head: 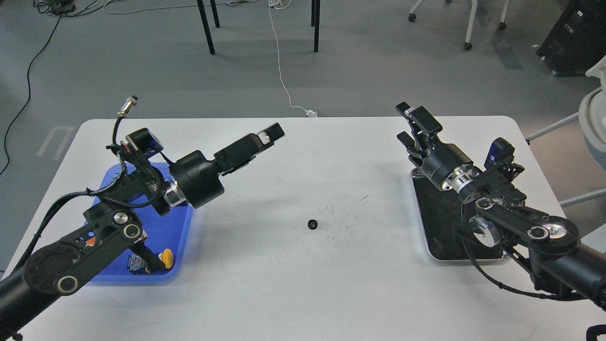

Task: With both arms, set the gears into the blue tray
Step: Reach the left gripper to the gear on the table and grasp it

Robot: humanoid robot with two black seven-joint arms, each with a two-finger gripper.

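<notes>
A single small black gear (pixel 312 223) lies alone on the white table, roughly midway between my arms, touching neither gripper. The blue tray (pixel 182 226) sits at the left, mostly covered by my left arm. My left gripper (pixel 271 134) reaches out right of the tray, raised and aimed up and to the right. Its fingers overlap edge-on, so their gap does not show. My right gripper (pixel 402 122) hovers open and empty over the far end of the silver tray, pointing back-left, well away from the gear.
The silver tray (pixel 473 258) with its dark bottom sits at the right under my right arm. A yellow-capped push-button switch (pixel 165 257) lies in the blue tray's near corner. Table legs, cables and chairs stand on the floor beyond the table's far edge.
</notes>
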